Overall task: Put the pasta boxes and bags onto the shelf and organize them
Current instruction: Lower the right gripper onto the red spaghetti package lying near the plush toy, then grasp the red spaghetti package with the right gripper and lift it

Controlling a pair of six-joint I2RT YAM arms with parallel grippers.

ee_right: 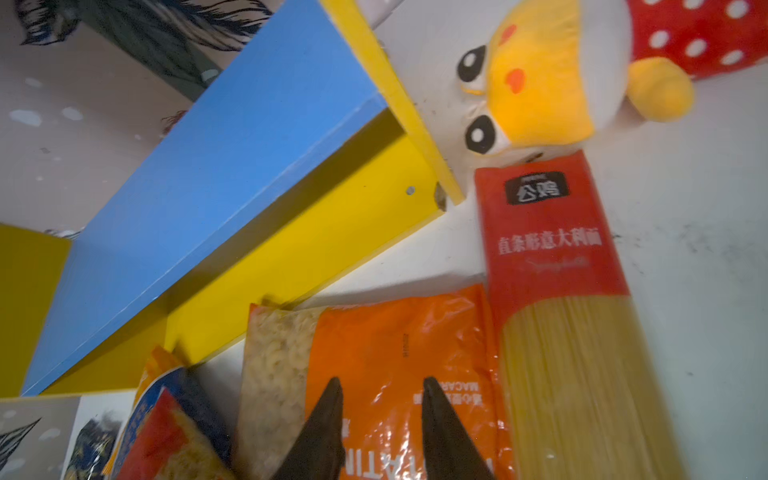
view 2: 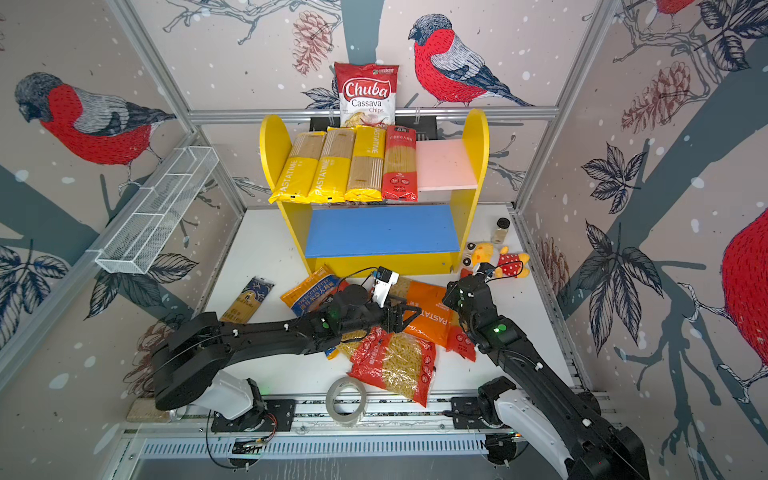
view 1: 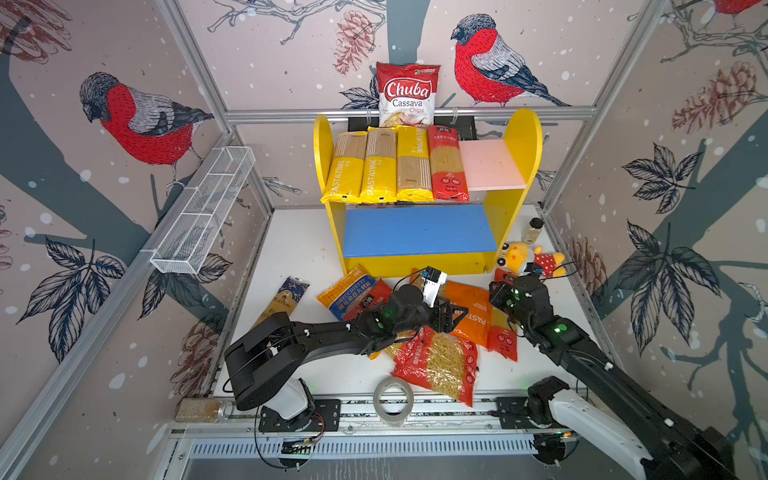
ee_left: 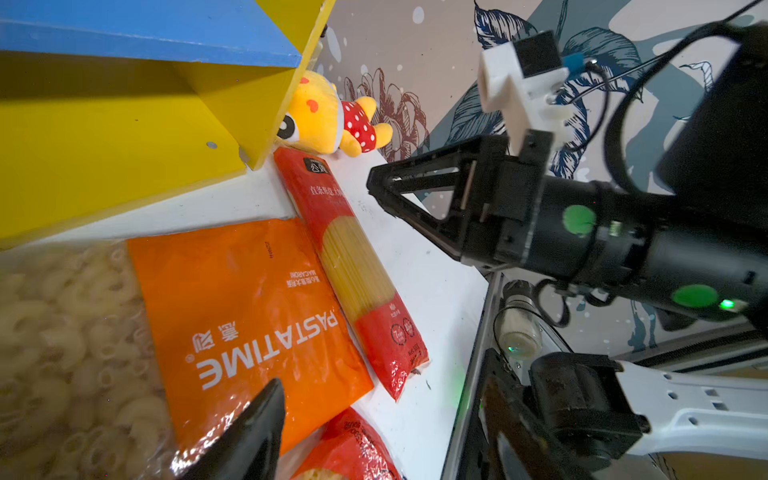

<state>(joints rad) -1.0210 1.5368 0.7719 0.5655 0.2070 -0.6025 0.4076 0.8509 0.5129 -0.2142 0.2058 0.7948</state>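
We judge the orange plastic macaroni bag (view 1: 474, 300) soft, slippery: pinch its 3 o'clock edge. Left claw (view 1: 455, 318), right claw (ee_right: 382, 399): apart.

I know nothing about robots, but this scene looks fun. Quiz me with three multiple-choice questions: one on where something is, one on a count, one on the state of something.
1. Where is the yellow plush toy?
A. inside the wire basket
B. on the table, beside the shelf
C. hanging on the back wall

2. How many long pasta packs lie on the pink upper board?
A. two
B. four
C. six

3. The blue lower board is:
A. bare
B. stacked with bags
C. covered by the toy

Answers:
1 B, in both top views it lies on the white surface just right of the shelf.
2 B, three yellow packs and one red pack lie side by side.
3 A, nothing rests on it.
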